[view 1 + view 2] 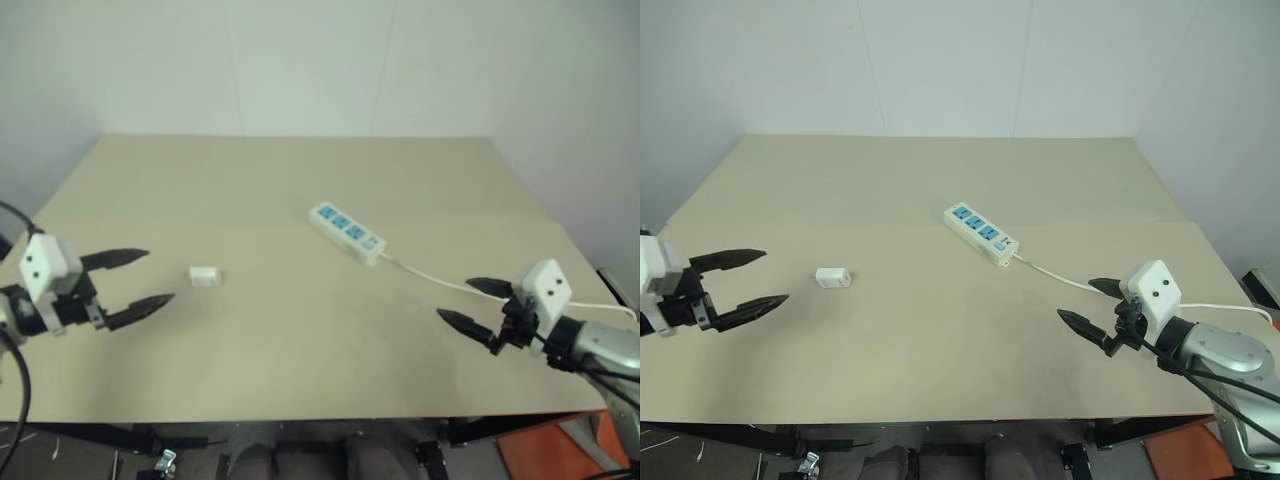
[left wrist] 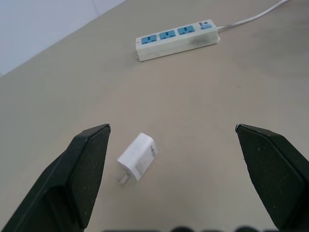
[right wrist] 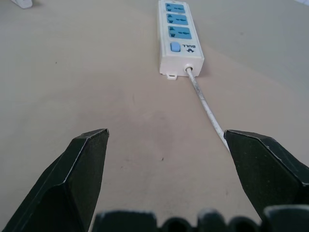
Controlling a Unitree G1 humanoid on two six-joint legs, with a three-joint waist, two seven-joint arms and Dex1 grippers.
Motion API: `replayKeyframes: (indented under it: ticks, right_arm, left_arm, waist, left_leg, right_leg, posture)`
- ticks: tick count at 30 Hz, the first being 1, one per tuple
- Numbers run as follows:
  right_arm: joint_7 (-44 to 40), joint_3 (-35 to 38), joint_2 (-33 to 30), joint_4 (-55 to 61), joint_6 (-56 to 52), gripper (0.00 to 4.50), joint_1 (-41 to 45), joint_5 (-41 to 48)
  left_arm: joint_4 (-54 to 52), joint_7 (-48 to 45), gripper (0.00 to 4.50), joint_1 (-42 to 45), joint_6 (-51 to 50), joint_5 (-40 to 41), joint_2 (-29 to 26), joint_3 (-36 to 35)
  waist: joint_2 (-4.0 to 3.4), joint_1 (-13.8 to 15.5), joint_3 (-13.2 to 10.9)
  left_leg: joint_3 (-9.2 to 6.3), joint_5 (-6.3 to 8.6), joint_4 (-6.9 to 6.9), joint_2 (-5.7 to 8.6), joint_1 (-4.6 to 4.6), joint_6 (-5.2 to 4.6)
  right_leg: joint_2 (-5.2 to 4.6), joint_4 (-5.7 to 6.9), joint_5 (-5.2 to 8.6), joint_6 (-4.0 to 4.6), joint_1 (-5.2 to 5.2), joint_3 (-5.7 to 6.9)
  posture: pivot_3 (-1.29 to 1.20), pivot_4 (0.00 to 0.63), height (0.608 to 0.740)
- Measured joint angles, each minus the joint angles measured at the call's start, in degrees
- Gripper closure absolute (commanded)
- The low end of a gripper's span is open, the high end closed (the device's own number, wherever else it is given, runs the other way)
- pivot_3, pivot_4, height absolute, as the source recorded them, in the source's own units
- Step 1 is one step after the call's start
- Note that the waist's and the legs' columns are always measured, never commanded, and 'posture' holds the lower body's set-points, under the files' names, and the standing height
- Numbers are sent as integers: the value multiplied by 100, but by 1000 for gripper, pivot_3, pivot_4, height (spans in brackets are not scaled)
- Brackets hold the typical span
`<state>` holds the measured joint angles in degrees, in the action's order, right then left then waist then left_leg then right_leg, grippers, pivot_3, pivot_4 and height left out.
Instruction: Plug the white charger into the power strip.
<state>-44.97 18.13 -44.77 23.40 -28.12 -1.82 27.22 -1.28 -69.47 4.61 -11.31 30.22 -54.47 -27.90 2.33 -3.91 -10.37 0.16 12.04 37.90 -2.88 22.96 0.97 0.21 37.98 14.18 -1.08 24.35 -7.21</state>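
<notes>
Sitting on a plain beige bench (image 1: pixel 300 350) with a matte, bare top, the white charger (image 1: pixel 204 275) lies on its side toward the left edge, prongs visible in the left wrist view, touching nothing. The power strip (image 1: pixel 346 232) lies flat near the middle, angled, its three blue sockets facing up; it is well apart from the charger. Its thin white cord (image 1: pixel 440 281) trails off toward the right edge. Left end effector (image 1: pixel 139 283) hovers over the left edge just beside the charger, fingers spread wide, released, nothing in it. Right end effector (image 1: pixel 477 305) hovers near the right front corner above the cord, also spread wide and released, holding nothing. Behind the far edge stand plain white walls (image 1: pixel 300 60). An orange patch of floor (image 1: pixel 545 455) shows below the right front corner.
</notes>
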Motion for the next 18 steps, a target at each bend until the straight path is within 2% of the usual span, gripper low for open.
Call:
replayKeyframes:
  ticks: [18]
  right_arm:
    - [131,52,43,102,1,24,-152,-6]
  left_arm:
    - [284,-45,0,333,110,-100,2,293]
  waist:
    - [0,-9,0]
  left_leg:
    - [0,0,-2,0,0,0]
  right_leg:
    - [0,0,-16,-28,1,1]
  posture:
    - [0,150,740]
